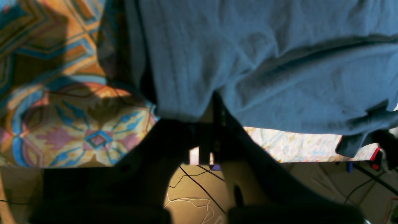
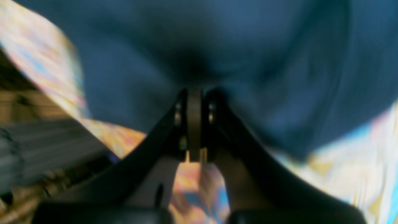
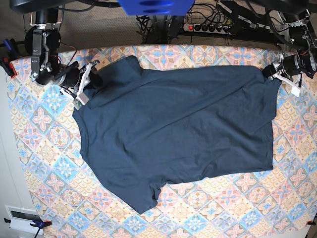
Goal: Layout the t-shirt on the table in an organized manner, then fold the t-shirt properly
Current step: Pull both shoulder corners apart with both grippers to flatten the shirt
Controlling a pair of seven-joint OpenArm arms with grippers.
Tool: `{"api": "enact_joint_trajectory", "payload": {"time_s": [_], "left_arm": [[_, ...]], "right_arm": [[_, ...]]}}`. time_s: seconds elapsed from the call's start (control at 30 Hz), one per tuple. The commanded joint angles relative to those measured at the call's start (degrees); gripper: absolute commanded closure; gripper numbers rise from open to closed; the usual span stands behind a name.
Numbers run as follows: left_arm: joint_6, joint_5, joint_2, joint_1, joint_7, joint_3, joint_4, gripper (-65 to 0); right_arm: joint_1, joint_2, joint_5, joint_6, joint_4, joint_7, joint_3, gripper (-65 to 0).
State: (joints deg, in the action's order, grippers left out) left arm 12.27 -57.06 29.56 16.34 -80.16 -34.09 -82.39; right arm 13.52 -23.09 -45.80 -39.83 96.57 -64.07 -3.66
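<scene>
1. The shirt is soft, dark navy cloth, spread nearly flat across the middle of the table, with long shallow creases running over its body.
2. One short sleeve points toward the near edge of the table; the other is bunched at the far left corner in the base view.
3. The table wears a tile-patterned cloth of blue, pink and cream floral diamonds, with a rounded outline at its far edge.
4. The right gripper is pressed together on the shirt at the bunched sleeve; the right wrist view shows dark fabric gathered into its closed black jaws, though that view is blurred.
5. The left gripper is pinching the shirt's far corner on the right of the base view, its black jaws pressed together on a fold of cloth in the left wrist view, where the weave looks faintly ribbed.
6. Beyond the table's far edge lie tangled black cables; a power strip lies at the near left corner in the base view.
7. A blue mount hangs over the far edge at centre.
8. Nothing else lies on the shirt.
</scene>
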Motion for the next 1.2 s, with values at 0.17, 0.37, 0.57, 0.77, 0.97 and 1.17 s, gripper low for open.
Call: {"api": "enact_joint_trajectory", "payload": {"time_s": [0.17, 0.37, 0.57, 0.77, 0.97, 1.17], "left_arm": [[0.0, -0.8, 2.0, 0.3, 0.2, -0.2, -2.9, 0.0], [-0.1, -0.7, 3.4, 5.5, 0.2, 5.9, -12.2, 0.0], [-0.2, 1.5, 4.9, 11.7, 0.2, 6.2, -16.1, 0.0], [-0.1, 2.2, 4.9, 14.3, 0.2, 6.2, -16.1, 0.0], [-0.1, 1.8, 4.5, 13.9, 5.1, 6.0, -16.1, 0.0], [0.0, 1.7, 0.7, 13.4, 8.4, 2.2, -16.0, 0.0]], "right_arm": [[5.4, -4.8, -6.2, -0.2, 1.8, 0.2, -5.8, -1.4], [12.9, -6.8, -6.2, -0.2, 7.2, 0.1, -12.4, -1.4], [20.5, -6.8, -6.2, -0.2, 11.0, 0.1, -17.1, -1.4], [26.3, -6.8, -6.2, -0.2, 13.4, 0.1, -18.7, -1.4], [27.1, -6.8, -11.3, -0.2, 14.8, 0.1, -21.9, -1.4], [27.1, -6.8, -20.1, -0.2, 14.8, 0.1, -29.1, -1.4]]}}
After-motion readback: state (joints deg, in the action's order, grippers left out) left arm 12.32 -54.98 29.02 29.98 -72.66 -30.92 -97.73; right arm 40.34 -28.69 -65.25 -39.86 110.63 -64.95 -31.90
